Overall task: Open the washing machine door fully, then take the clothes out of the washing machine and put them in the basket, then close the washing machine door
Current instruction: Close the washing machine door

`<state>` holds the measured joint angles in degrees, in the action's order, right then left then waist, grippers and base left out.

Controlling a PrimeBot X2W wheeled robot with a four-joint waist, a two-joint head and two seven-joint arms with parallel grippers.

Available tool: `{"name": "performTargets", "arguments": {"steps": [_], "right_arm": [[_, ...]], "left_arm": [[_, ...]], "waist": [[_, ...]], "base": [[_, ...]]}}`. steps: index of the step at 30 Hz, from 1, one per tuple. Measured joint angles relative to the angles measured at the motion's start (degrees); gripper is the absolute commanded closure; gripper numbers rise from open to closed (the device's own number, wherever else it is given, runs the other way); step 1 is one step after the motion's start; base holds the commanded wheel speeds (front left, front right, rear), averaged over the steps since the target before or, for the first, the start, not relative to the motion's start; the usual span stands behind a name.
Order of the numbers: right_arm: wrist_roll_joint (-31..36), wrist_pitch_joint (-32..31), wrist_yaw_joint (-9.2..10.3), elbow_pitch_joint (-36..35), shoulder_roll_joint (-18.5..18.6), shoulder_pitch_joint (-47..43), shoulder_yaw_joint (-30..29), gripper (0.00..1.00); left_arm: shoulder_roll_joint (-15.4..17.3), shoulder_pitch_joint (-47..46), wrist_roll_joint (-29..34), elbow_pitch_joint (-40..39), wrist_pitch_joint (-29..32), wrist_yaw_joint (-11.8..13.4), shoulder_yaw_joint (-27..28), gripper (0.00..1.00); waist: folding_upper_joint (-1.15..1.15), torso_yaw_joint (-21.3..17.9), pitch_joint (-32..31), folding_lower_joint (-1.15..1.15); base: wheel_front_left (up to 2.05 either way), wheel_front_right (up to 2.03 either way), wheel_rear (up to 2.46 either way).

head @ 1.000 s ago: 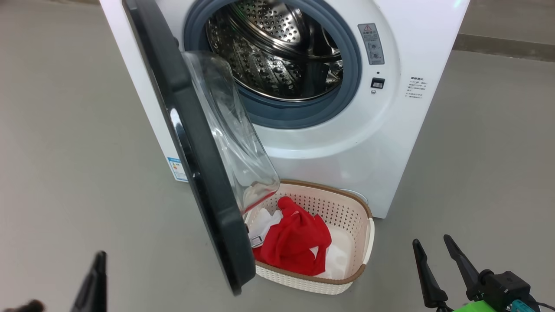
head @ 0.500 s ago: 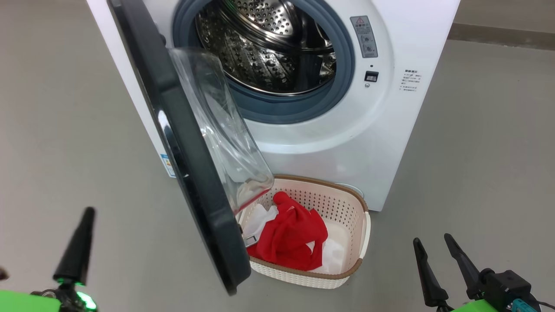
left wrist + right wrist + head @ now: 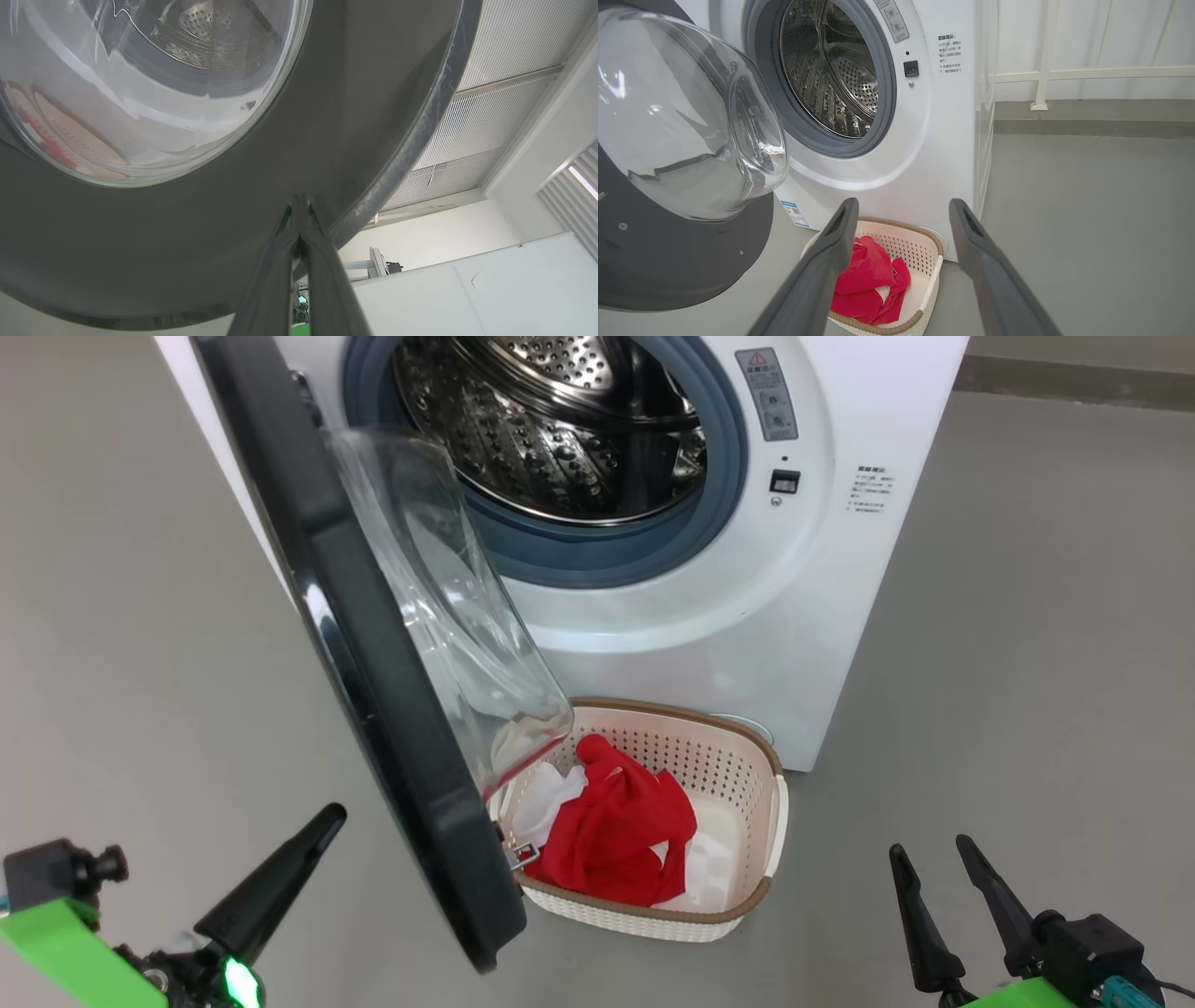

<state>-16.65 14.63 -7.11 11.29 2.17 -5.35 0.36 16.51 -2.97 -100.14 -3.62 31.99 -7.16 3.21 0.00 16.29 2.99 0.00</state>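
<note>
The washing machine door (image 3: 359,653) is seen standing wide open and nearly edge-on, its plane running from the hinge on the washing machine (image 3: 840,616) out toward the robot. On the door's inner side, under the bulging glass, the basket (image 3: 719,770) is set with the clothes (image 3: 616,831) heaped in it, and the drum (image 3: 551,439) beyond is judged to be empty, so only the closing is taken to remain. The left gripper (image 3: 322,826) is held on the door's outer side, near the lower free edge, with its fingers pressed together and nothing between them; in the left wrist view they are pointed at the glossy black rim, and contact cannot be told. The right gripper (image 3: 929,851) is kept well apart on the door's inner side, past the basket, with its fingers spread and empty. The left arm is therefore judged the nearer and the better placed, since a push on the outer face would swing the door home. Bare floor (image 3: 140,616) is left free on the outer side for the arm. On the inner side the door's lower edge is seen overlapping the basket's near corner, and whether it clears cannot be told.
</note>
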Motion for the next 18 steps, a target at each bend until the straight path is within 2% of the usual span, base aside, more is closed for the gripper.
{"name": "performTargets", "arguments": {"steps": [9,18], "right_arm": [[0.07,0.0,0.0,-0.09,0.01,1.15,0.02,0.0],[0.07,0.0,0.0,-0.14,0.02,1.69,0.05,0.0]], "left_arm": [[-3.9,-2.61,3.56,0.48,5.78,0.0,2.6,1.0],[-7.4,-5.89,5.82,1.75,7.6,0.0,4.55,1.0]], "waist": [[0.0,-1.43,1.21,0.0],[0.0,-3.37,2.4,0.0]], "base": [[0.0,0.0,0.0],[0.0,0.0,0.0]]}}
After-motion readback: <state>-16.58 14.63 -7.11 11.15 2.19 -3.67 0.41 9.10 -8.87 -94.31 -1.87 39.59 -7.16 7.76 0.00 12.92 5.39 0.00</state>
